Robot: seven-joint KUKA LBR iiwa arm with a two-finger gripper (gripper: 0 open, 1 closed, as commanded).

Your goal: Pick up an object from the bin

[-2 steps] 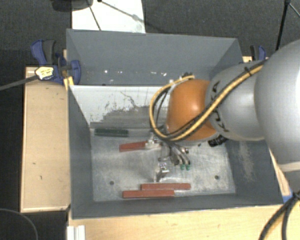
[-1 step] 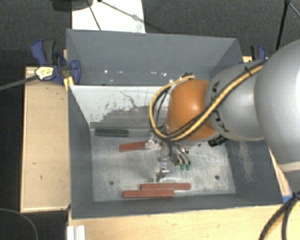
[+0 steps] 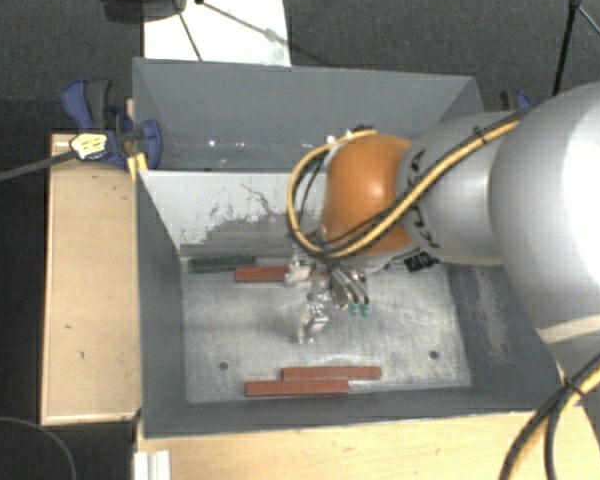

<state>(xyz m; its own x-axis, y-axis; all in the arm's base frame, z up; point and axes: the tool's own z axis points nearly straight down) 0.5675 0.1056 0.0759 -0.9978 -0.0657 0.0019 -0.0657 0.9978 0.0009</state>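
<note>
While the arm (image 3: 540, 198) is reaching into the grey bin (image 3: 162, 328) from 3 o'clock, its claw (image 3: 313, 320) is hanging low over the middle of the bin floor. It is sitting under the orange cover (image 3: 365, 193) and the looped cables (image 3: 298, 203) at the wrist. Whether the claw is open or closed cannot be told.

Nearest to it, a short reddish-brown stick (image 3: 262, 275) is lying flat at about 10 o'clock, with its right end just beside the claw. A dark green stick (image 3: 218, 263) is lying further out toward 10 o'clock, close under the back wall and nearly end to end with the brown one.

Toward 6 o'clock, apart from the claw, two more sticks of the same reddish-brown are lying flat near the front wall. The upper stick (image 3: 332, 373) is sitting more toward 3 o'clock and the lower stick (image 3: 296, 389) more toward 9 o'clock. They are running side by side along part of their length, touching or very nearly so.
</note>
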